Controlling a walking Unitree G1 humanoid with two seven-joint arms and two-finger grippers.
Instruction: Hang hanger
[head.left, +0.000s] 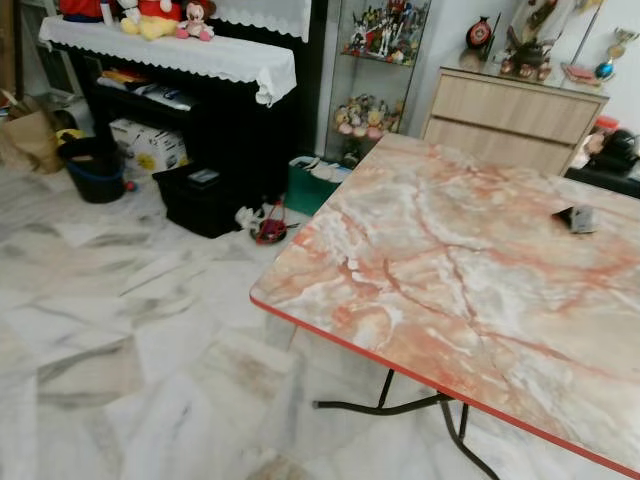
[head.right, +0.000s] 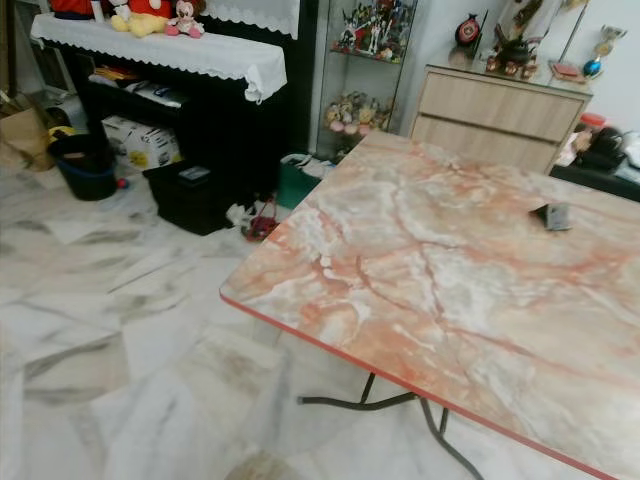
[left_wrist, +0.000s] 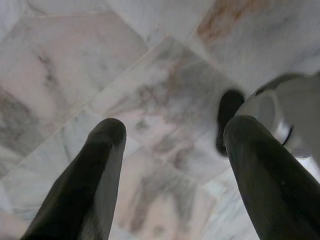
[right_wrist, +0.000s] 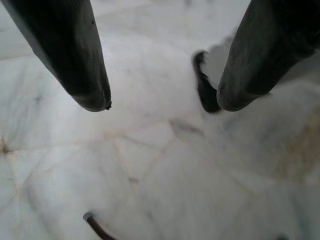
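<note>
No hanger can be made out in these frames. My left gripper (left_wrist: 174, 131) hangs open above the pale marble floor (left_wrist: 150, 85), nothing between its black fingers (left_wrist: 100, 165). My right gripper (right_wrist: 164, 100) is open too, over the same kind of floor tiles (right_wrist: 150, 165), and holds nothing. A pale rounded part with a black edge (left_wrist: 272, 107) lies on the floor beside the left gripper, and a similar one (right_wrist: 210, 75) sits by the right gripper.
A folding table with a pink marbled top (head.left: 470, 290) and red edge stands ahead to the right, a small dark object (head.left: 577, 218) on it. Behind are a black cabinet with a white cloth (head.left: 190, 60), a glass display case (head.left: 375, 70), a wooden dresser (head.left: 510, 115), boxes and a bucket (head.left: 95, 165).
</note>
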